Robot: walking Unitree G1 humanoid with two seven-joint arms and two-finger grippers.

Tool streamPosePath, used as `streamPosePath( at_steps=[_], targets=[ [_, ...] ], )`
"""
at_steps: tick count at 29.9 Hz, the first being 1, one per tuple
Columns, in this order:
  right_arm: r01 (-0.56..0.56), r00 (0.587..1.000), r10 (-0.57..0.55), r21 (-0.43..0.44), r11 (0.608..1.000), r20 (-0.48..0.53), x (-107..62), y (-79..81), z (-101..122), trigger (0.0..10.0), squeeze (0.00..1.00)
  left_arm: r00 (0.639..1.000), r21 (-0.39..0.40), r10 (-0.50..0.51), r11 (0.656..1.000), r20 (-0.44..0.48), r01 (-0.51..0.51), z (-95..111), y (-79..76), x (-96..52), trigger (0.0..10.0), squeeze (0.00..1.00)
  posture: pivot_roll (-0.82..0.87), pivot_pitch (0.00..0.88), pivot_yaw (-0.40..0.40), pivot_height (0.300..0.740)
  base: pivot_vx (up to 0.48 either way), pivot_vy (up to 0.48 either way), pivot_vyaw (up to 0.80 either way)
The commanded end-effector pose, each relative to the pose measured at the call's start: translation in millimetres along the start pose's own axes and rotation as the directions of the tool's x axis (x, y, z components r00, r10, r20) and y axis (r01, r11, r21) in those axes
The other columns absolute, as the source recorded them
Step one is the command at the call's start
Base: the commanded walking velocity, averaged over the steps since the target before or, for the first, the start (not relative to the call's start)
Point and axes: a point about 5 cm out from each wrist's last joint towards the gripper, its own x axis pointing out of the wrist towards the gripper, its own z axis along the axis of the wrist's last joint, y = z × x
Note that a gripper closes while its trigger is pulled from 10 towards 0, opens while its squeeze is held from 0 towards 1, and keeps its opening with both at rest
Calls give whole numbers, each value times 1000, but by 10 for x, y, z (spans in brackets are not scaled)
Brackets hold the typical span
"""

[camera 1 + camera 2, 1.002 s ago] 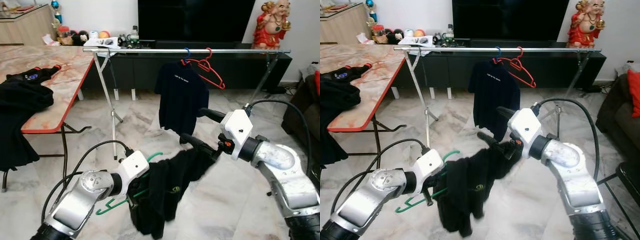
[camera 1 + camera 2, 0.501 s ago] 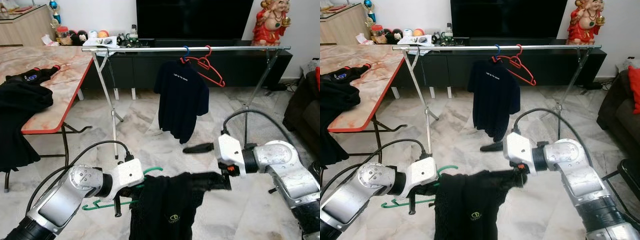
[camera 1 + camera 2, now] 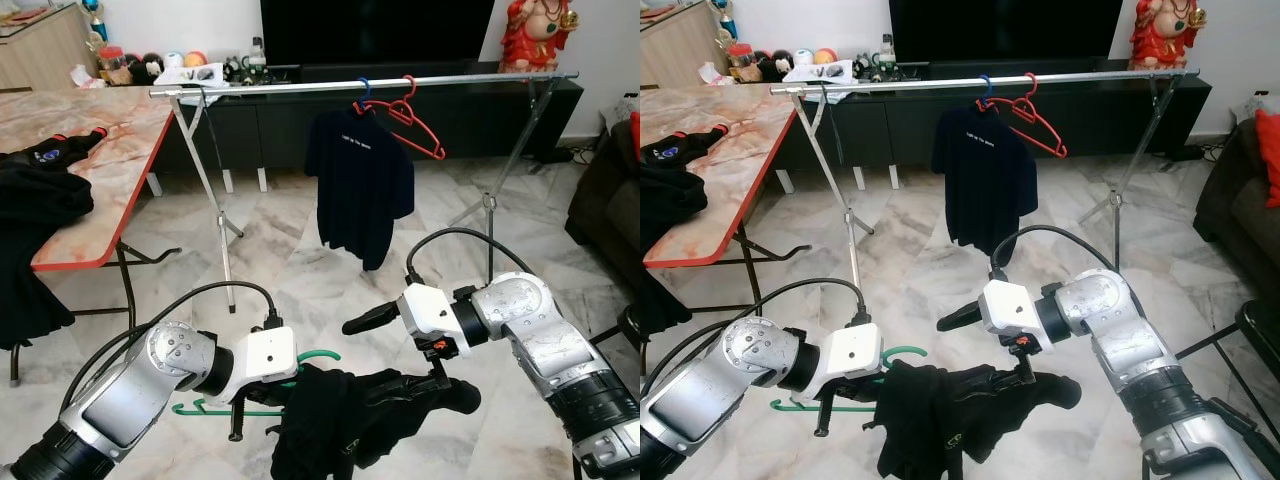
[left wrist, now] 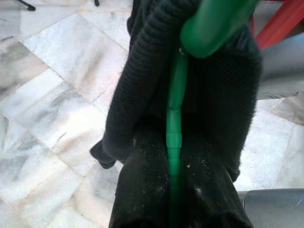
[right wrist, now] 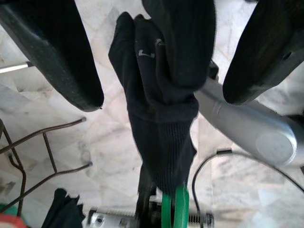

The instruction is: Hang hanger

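My left gripper is shut on a green hanger, low over the floor. A black garment hangs bunched on that hanger; the left wrist view shows the green hanger bar running through the dark cloth. My right gripper is open beside it, one finger above the cloth and the other lying against it. In the right wrist view the garment hangs between the spread fingers. The metal clothes rail stands beyond, carrying a black T-shirt and a red hanger.
A marble-topped folding table with black clothes is on the left. A dark TV cabinet runs behind the rail and a dark sofa stands at the right. The rail's legs rest on the marble floor.
The right arm has come down toward the floor. The garment, earlier stretched between the grippers, still reaches from the hanger to the right gripper's fingers. The right gripper has dropped and moved left.
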Motion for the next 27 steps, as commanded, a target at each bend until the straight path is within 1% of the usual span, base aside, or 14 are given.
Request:
streamPosePath(
  at_steps=[1, 5, 12, 15, 17, 23, 24, 25, 26, 27],
  targets=[
    [-9, 1000, 7, -47, 999, -30, 64, -34, 35, 10000, 0, 1000, 52, -15, 999, 12, 14, 107, 37, -22, 10000, 0, 60, 103, 76, 740, 0, 0, 0],
    [-20, 999, 18, -53, 998, -36, 106, -16, 7, 10000, 0, 1000, 58, -21, 998, 16, 20, 131, 50, -20, 10000, 0, 59, 95, 82, 740, 0, 0, 0],
    [-4, 999, 1, -59, 998, -37, 187, -17, -35, 10000, 0, 999, 69, -25, 997, 24, 23, 167, 70, -8, 10000, 0, 55, 83, 86, 740, 0, 0, 0],
    [-28, 999, 27, -50, 998, -35, 230, 18, -58, 10000, 0, 999, 74, -27, 997, 31, 25, 187, 68, 1, 10000, 0, 56, 76, 84, 740, 0, 0, 0],
    [-33, 998, 30, -52, 998, -54, 251, 26, -84, 10000, 0, 999, 76, -24, 997, 31, 21, 191, 73, 6, 10000, 0, 57, 75, 83, 740, 0, 0, 0],
    [-30, 998, 28, -42, 999, -52, 272, 26, -113, 10000, 0, 999, 76, -21, 997, 35, 18, 203, 76, 17, 10000, 0, 59, 70, 78, 740, 0, 0, 0],
    [-29, 998, 27, -39, 999, -50, 272, 24, -118, 5569, 0, 999, 77, -19, 997, 36, 16, 206, 76, 20, 10000, 0, 59, 69, 76, 740, 0, 0, 0],
    [-28, 998, 27, -37, 999, -50, 272, 23, -120, 5569, 0, 999, 77, -18, 997, 37, 15, 208, 77, 21, 10000, 0, 59, 69, 76, 740, 0, 0, 0],
    [-29, 998, 27, -38, 999, -58, 269, 23, -128, 1765, 0, 999, 77, -17, 997, 38, 14, 210, 78, 23, 10000, 0, 59, 69, 75, 740, 0, 0, 0],
    [-34, 997, 32, -39, 999, -70, 264, 28, -145, 0, 0, 999, 77, -12, 997, 39, 9, 211, 83, 22, 10000, 0, 59, 69, 75, 740, 0, 0, 0]
  ],
)
